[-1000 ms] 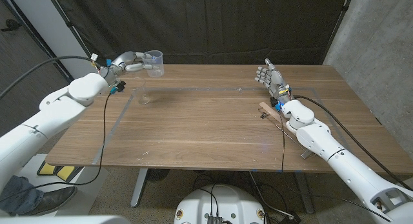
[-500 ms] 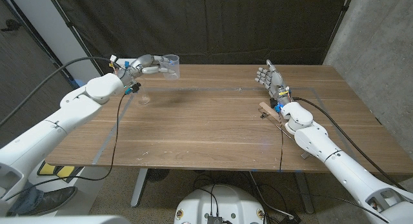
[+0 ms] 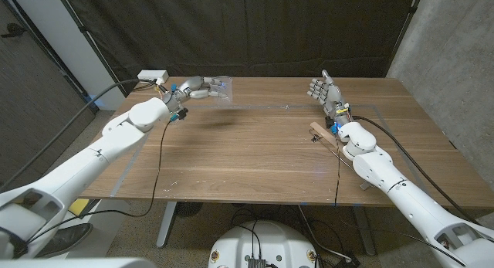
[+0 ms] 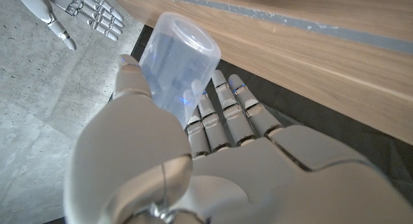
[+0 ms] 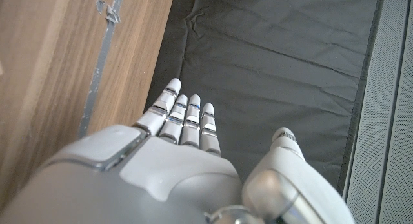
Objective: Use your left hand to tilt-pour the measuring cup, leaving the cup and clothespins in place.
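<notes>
Since the clear cup (image 4: 175, 62) looks light and slick, I'd grip its wall firmly; left hand (image 4: 193, 159) holds it, right hand (image 3: 324, 90) spread.

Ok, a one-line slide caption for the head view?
Left hand holds the clear measuring cup roughly upright above the table; right hand open.

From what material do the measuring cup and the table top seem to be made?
Measuring cup: probably clear plastic, smooth and slightly frosted; the fingers of the left robot hand holding it show through its wall. Table: it looks like wood or a wood veneer with a matte brown finish; long grain lines run along the boards.
</notes>
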Tool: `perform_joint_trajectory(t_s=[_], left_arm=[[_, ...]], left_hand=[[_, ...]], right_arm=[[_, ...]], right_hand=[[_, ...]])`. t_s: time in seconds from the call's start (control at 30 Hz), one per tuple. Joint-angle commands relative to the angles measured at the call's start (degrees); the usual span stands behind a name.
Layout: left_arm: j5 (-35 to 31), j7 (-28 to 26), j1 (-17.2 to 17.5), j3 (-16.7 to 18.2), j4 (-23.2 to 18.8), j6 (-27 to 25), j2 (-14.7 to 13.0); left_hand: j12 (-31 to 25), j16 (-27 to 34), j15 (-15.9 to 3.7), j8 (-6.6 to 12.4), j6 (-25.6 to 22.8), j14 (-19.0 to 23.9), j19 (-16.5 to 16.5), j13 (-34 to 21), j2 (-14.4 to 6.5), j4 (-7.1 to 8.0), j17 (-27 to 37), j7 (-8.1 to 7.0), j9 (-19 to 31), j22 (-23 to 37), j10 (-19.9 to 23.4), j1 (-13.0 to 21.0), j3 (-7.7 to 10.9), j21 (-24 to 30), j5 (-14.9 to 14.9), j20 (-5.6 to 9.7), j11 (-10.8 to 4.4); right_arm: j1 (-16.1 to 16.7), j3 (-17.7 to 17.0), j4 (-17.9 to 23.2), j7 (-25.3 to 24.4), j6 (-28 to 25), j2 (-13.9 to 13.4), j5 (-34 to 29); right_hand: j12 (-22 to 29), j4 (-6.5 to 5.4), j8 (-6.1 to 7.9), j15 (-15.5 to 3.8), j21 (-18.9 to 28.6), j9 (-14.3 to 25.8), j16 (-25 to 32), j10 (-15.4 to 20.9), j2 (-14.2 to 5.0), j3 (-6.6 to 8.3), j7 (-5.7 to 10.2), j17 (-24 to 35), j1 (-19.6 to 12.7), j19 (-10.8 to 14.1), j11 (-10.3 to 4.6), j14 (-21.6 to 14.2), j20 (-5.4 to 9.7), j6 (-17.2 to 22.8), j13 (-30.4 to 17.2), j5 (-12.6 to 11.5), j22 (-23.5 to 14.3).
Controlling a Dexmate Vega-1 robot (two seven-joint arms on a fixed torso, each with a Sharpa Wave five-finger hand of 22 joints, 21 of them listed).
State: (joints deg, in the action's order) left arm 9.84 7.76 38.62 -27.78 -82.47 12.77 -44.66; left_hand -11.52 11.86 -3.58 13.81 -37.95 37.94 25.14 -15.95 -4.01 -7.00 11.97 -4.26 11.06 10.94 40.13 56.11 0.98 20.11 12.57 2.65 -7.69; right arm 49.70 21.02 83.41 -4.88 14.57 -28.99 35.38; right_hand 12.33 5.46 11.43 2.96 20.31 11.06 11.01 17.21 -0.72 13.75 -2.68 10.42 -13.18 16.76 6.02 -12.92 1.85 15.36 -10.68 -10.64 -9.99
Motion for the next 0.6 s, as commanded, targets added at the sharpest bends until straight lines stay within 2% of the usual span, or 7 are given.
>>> perform_joint_trajectory(t_s=[0.03,0.33,0.47,0.6], left_arm=[[-7.4,-6.9,-2.7,-5.4,6.7,1.6,6.5],[-16.8,-13.4,-3.4,-8.8,5.5,-2.4,6.9],[-21.1,-17.1,-4.2,-10.6,7.5,-1.4,8.0],[-20.8,-16.5,-5.8,-12.0,11.7,1.3,10.0]], left_hand=[[0.2,-0.2,-4.48,0.00,-0.8,-0.1,-0.4,-0.2,-1.1,4.13,0.2,0.65,0.3,0.1,-0.3,-0.4,3.99,-0.2,-0.2,-0.02,-0.29],[0.2,-0.2,-4.44,-0.10,-0.7,-0.3,-0.9,-0.1,-1.1,4.10,0.1,0.67,0.3,0.1,-0.6,-0.3,3.99,-0.4,-0.2,-0.46,-0.19],[0.1,-0.1,-4.48,0.02,-1.1,-0.2,-0.8,-0.1,-1.0,4.05,0.1,0.38,0.3,0.1,-0.4,-0.3,3.97,-0.4,-0.2,-0.39,-0.27],[0.0,-0.1,-4.66,0.06,-1.3,-0.2,-0.7,-0.1,-0.9,4.03,0.1,0.22,0.3,0.1,-0.3,-0.3,3.91,-0.4,-0.2,-0.22,-0.41]], right_arm=[[-0.5,-0.6,-1.8,1.4,2.7,0.1,-0.2],[-0.5,-0.9,-2.7,2.0,3.0,0.2,0.5],[-0.6,-0.9,-3.1,2.3,2.9,0.2,0.8],[-0.5,-0.9,-2.9,2.4,2.4,0.0,1.0]], right_hand=[[0.2,-0.10,0.19,-0.26,-0.3,0.1,-0.1,0.5,-0.38,-0.10,0.20,0.1,-0.1,0.4,-0.25,-0.6,-0.06,0.5,-0.1,-0.1,-0.3],[0.2,-0.06,0.16,-0.27,-0.4,0.1,-0.1,0.6,-0.37,-0.14,0.29,0.1,-0.1,0.5,-0.22,-0.6,-0.06,0.5,-0.1,-0.1,-0.3],[0.1,-0.06,0.17,-0.26,-0.5,0.1,-0.1,0.5,-0.38,-0.15,0.33,0.1,-0.1,0.5,-0.29,-0.6,-0.06,0.6,-0.1,-0.1,-0.3],[0.2,-0.05,0.16,-0.27,-0.5,0.1,-0.1,0.5,-0.39,-0.16,0.36,0.1,-0.1,0.5,-0.29,-0.6,-0.10,0.6,-0.1,-0.1,-0.3]])
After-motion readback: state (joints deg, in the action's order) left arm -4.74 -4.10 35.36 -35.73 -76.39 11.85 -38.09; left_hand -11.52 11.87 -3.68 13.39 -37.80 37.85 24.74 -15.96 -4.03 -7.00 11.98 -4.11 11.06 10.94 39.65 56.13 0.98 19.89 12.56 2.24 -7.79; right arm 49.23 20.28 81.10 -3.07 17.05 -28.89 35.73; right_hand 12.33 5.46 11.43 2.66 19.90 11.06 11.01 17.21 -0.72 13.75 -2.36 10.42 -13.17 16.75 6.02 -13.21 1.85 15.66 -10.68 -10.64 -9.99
